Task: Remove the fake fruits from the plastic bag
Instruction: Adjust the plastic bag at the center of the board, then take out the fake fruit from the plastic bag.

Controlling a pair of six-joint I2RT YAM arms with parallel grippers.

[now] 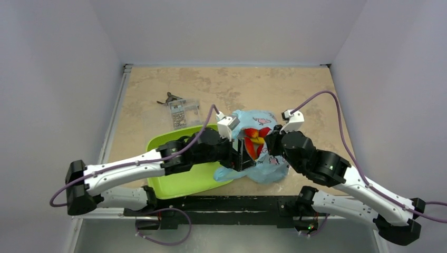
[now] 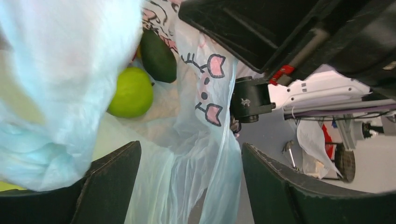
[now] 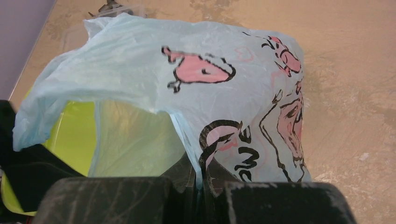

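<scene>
The light blue plastic bag [image 1: 262, 164] lies mid-table, partly over the tray's right end. Red and yellow fruits [image 1: 255, 138] show in its open mouth between the two grippers. My left gripper [image 1: 243, 154] is at the mouth's left side. In the left wrist view it [image 2: 191, 186] is open, with loose bag film [image 2: 196, 154] hanging between the fingers [image 2: 109, 186]. A green apple [image 2: 131, 92] and a dark green avocado [image 2: 158, 55] lie inside. My right gripper [image 1: 270, 141] is shut on the bag's edge [image 3: 198, 184] and holds the printed film [image 3: 196, 93] up.
The lime-green tray [image 1: 179, 179] lies under my left arm at front left and shows through the bag in the right wrist view [image 3: 74, 135]. A clear plastic piece with a dark clip [image 1: 179, 109] lies at back left. Walls enclose the table.
</scene>
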